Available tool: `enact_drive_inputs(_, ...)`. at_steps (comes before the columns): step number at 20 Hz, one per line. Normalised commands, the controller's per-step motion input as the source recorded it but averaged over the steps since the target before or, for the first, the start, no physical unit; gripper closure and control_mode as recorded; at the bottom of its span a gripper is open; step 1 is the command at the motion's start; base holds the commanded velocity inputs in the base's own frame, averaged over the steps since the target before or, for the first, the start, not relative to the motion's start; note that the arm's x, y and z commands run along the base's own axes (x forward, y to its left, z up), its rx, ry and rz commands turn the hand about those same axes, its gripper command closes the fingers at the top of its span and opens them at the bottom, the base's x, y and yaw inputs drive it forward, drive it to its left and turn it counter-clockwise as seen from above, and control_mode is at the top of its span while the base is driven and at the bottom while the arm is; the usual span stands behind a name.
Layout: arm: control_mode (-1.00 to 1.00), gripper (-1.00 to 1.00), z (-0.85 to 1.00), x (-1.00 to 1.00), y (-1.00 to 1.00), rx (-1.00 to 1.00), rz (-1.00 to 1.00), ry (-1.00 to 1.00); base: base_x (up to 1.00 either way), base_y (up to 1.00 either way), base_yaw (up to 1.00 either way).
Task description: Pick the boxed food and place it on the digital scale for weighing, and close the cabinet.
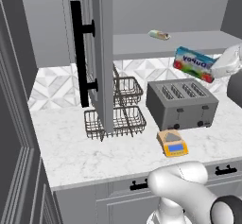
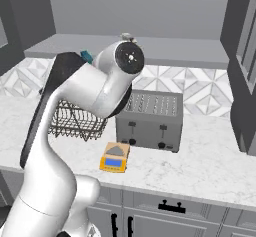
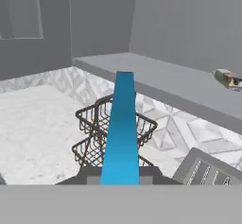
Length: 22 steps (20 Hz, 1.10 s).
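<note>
The boxed food (image 1: 193, 63) is a flat blue box with red and white label marks, held in the air above the toaster. My gripper (image 1: 218, 69) is shut on its right end. In the hand view the boxed food (image 3: 122, 128) runs edge-on up from my gripper (image 3: 121, 176). The small orange-tan digital scale (image 1: 172, 143) with its blue display lies on the counter in front of the toaster, below and left of the box; it shows again as the scale (image 2: 114, 157). The grey cabinet door (image 1: 98, 53) with a long black bar handle stands swung open over the counter.
A grey four-slot toaster (image 1: 182, 102) sits behind the scale. A two-tier wire basket (image 1: 116, 112) stands under the open door. A small wrapped item (image 1: 159, 34) lies on the cabinet shelf (image 1: 142, 46). Drawers with black pulls (image 1: 139, 186) line the counter front.
</note>
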Motion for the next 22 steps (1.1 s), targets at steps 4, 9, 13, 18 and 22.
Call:
enact_drive_inputs(4, -1.0, 1.0, -0.82, -0.02, 0.11, 0.0, 0.62, 0.0, 0.0, 0.0, 0.0)
enact_drive_inputs(9, -1.0, 1.0, -0.88, 0.05, 0.08, -0.02, 0.42, 0.0, 0.0, 0.0, 0.0)
enact_drive_inputs(13, -1.0, 1.0, -0.8, 0.0, 0.0, -0.13, 0.06, 0.01, 0.0, 0.0, 0.0)
enact_drive_inputs(18, -1.0, 1.0, -0.84, 0.07, 0.18, -0.15, -0.03, 0.11, 0.0, 0.0, 0.0)
enact_drive_inputs(22, -1.0, 1.0, -0.69, 0.12, -0.08, 0.0, 0.0, 0.0, 0.0, 0.0, 0.0)
